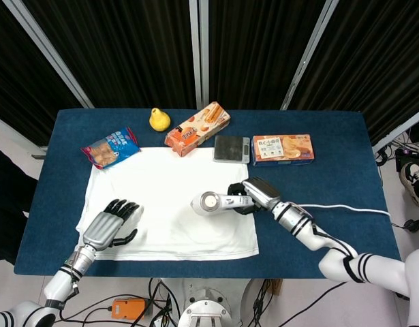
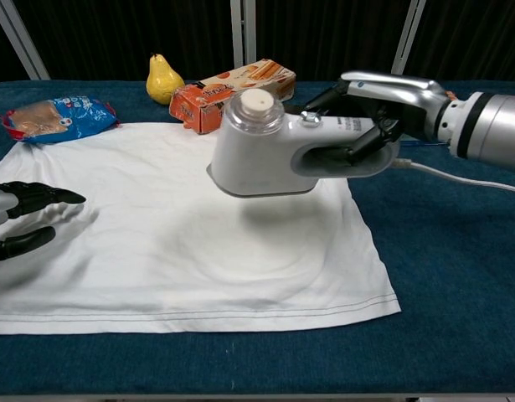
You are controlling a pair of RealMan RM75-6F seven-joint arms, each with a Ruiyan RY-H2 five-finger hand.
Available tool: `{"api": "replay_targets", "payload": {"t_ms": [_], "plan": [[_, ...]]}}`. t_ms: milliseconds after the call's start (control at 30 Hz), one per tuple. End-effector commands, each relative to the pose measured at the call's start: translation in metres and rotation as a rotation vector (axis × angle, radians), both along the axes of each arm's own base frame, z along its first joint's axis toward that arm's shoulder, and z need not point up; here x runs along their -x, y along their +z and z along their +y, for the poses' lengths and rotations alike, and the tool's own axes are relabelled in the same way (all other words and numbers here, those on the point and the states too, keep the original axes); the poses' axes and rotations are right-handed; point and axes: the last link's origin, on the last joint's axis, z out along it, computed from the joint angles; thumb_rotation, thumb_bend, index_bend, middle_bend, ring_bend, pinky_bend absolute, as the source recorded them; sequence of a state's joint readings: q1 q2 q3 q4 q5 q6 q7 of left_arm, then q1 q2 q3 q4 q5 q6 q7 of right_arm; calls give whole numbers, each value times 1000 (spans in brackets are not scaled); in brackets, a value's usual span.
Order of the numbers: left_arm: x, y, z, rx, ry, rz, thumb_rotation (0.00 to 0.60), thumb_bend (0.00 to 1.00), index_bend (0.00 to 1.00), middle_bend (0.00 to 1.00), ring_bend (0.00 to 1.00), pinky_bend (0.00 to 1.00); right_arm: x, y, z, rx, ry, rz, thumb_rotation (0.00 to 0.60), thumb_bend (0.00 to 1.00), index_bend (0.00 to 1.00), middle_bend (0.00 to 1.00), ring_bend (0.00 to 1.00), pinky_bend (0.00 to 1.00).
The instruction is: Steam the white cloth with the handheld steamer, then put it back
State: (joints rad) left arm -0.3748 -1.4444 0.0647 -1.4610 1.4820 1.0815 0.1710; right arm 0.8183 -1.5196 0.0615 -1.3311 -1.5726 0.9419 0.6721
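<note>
Mid-steaming: right hand (image 2: 370, 113) grips white plastic handheld steamer (image 2: 270, 151) above flat white cloth (image 2: 157, 243), left hand (image 1: 110, 225) empty, fingers loosely apart; next, lower for another pass.

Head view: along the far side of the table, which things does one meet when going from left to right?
Blue snack bag → pear → orange box → scale → flat biscuit box.
</note>
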Motion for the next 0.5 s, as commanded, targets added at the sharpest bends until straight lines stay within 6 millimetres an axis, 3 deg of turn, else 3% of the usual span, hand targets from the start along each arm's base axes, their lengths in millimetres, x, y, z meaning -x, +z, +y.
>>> {"api": "replay_targets", "payload": {"t_ms": [33,267,500], "plan": [[0,0,0,2,1,2,0,282,77,69,0,0,-17,-27,-1,-7,40,19,600,703,900,805,802,632],[0,0,1,3,-2,7,0,282,77,70,0,0,-25,-59,-1,-7,69,102,600,703,909,811,809,634],[0,0,0,4,-1,6,0,282,77,70,0,0,-20,-62,-8,62,77,170,600,703,912,815,812,636]]}}
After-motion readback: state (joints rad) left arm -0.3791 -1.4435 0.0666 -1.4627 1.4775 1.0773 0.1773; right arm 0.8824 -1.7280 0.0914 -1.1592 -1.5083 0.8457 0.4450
